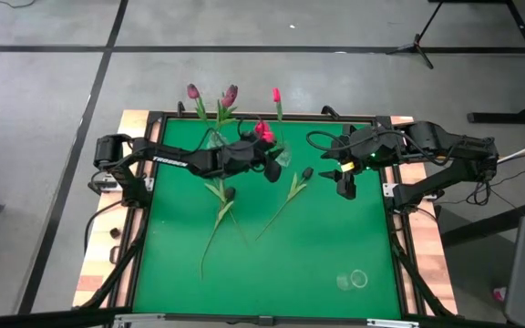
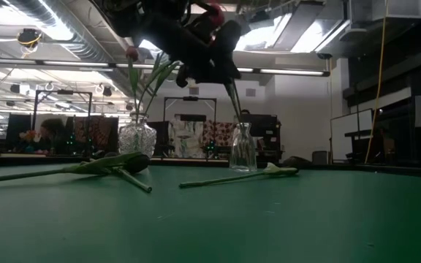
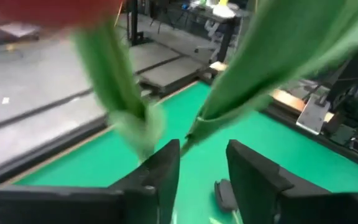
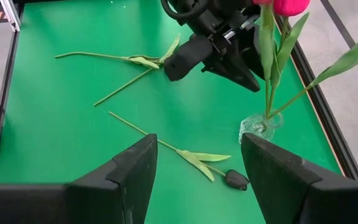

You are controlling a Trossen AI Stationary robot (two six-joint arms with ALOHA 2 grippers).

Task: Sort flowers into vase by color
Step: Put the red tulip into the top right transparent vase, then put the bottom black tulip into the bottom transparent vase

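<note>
The green table [image 1: 272, 264] bears three flowers [image 1: 221, 205]. The left gripper [image 1: 264, 157], having released a pink flower [image 1: 264, 133], hangs over the slim vase [image 4: 258, 127], which it could topple. The right gripper [image 4: 194, 162] waits wide nearby.

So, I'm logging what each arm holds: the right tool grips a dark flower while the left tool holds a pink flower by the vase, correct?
Not quite: the right tool is open and empty, as the right wrist view shows; the dark flower lies on the mat. The left tool has let go of the pink flower, which stands in the vase.
</note>
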